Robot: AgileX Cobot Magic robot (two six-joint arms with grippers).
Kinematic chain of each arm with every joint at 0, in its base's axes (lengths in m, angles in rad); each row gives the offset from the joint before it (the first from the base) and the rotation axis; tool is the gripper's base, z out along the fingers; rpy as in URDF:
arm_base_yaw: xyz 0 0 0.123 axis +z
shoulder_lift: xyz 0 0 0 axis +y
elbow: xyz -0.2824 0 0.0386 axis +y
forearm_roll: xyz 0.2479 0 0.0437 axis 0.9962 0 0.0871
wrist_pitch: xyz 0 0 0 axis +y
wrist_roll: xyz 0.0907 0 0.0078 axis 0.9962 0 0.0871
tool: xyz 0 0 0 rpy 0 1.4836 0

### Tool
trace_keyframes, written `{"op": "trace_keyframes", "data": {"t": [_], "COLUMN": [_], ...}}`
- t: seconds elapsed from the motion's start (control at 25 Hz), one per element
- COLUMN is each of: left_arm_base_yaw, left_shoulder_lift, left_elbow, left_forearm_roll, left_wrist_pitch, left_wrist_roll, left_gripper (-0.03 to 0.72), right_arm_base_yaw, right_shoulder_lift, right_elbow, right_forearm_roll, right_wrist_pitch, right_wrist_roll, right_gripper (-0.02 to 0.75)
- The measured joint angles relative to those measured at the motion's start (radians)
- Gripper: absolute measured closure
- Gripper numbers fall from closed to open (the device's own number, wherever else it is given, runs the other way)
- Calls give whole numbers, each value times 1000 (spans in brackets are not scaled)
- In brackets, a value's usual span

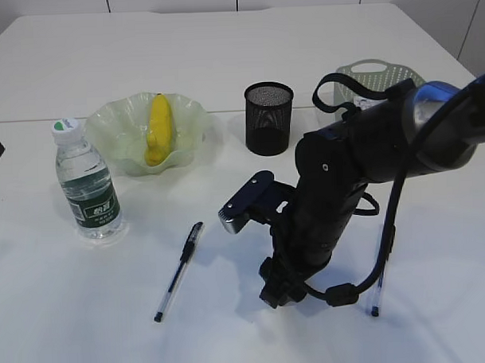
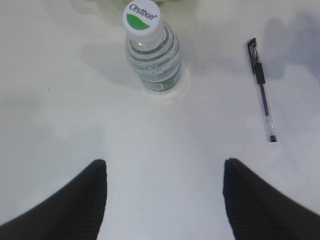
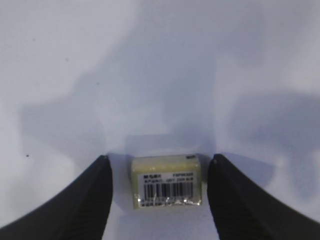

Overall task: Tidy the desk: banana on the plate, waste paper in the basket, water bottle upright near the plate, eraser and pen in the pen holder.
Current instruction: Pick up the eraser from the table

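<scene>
We judge that the small eraser could squirt sideways or tip if our right pincer closes off-centre, since it lies loose on the white desk with a gap to each finger. It sits squarely between the spread right fingers, touching neither. Our left pincer hangs spread and empty, near side of the upright bottle, pen to its right.
</scene>
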Motion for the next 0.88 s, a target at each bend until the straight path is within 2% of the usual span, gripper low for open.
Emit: {"op": "trace_keyframes", "data": {"t": [0.16, 0.48, 0.88], "left_arm_base_yaw": [0, 0, 0], "left_shoulder_lift": [0, -4, -6], "left_elbow": [0, 0, 0], "left_forearm_roll": [2, 4, 14], "left_wrist_pitch": [2, 12, 20], "left_wrist_roll": [0, 0, 0], "left_gripper": [171, 176, 181], "right_arm_base_yaw": [0, 0, 0], "right_shoulder_lift": [0, 0, 0], "right_elbow": [0, 0, -6], "right_forearm_roll": [0, 0, 0], "right_wrist_pitch": [9, 17, 32], "right_wrist_roll": [0, 0, 2], "right_gripper": [310, 431, 440]}}
